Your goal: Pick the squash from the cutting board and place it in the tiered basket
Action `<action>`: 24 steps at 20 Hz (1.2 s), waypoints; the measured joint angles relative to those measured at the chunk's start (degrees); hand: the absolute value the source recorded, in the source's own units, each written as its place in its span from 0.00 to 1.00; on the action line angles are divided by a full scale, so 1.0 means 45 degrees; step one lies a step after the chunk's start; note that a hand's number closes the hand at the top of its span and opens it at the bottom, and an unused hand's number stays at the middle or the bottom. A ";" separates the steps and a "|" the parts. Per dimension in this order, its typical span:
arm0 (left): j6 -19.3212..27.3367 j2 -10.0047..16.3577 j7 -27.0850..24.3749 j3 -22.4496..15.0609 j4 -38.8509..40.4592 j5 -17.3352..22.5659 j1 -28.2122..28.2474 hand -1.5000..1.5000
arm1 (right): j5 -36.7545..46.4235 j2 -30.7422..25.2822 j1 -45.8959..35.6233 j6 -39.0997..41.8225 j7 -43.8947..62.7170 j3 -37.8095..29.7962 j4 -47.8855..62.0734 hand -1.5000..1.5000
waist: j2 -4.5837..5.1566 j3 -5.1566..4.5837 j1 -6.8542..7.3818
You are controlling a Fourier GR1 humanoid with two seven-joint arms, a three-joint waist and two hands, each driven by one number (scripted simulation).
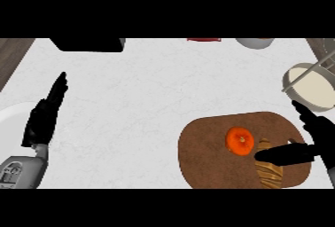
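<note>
A brown oval cutting board (209, 155) lies at the lower right of the counter. On it sit a round orange fruit or vegetable (239, 141) and, just right of it, a long tan ribbed pastry (268, 172) that runs toward the lower edge. My right hand (315, 133) hovers over the board's right side, fingers straight and pointing away, thumb (282, 155) stretched left across the pastry's upper part. Nothing is held. The tiered basket (313, 88), with a pale round tray and grey posts, stands at the right edge beyond the board. My left hand (43, 116) rests open at the far left.
A black appliance (88, 44) sits at the back left. A red item (204, 39) and a grey bowl (254, 42) show at the back edge. A white sink rim (13, 115) curves in at the left. White marble counter (144, 97) spreads between both hands.
</note>
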 measured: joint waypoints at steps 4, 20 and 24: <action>-0.0068 -0.0018 0.0104 0.0026 -0.0230 -0.0041 0.0112 0.50 | 0.0111 0.0334 -0.0386 0.0146 0.0060 0.0375 0.0600 0.00 | -0.0023 0.0009 -0.0057; -0.0072 -0.0280 0.0312 0.0234 -0.0408 -0.0299 0.0282 0.50 | 0.2227 0.1428 -0.1223 0.0699 0.0259 0.2089 0.1622 0.00 | -0.0068 -0.0003 -0.0229; -0.0250 -0.0115 0.0186 0.0415 -0.0378 -0.0272 0.0323 0.50 | 0.2441 0.1839 -0.1249 0.0869 0.0269 0.2105 0.1955 0.00 | -0.0070 -0.0003 -0.0245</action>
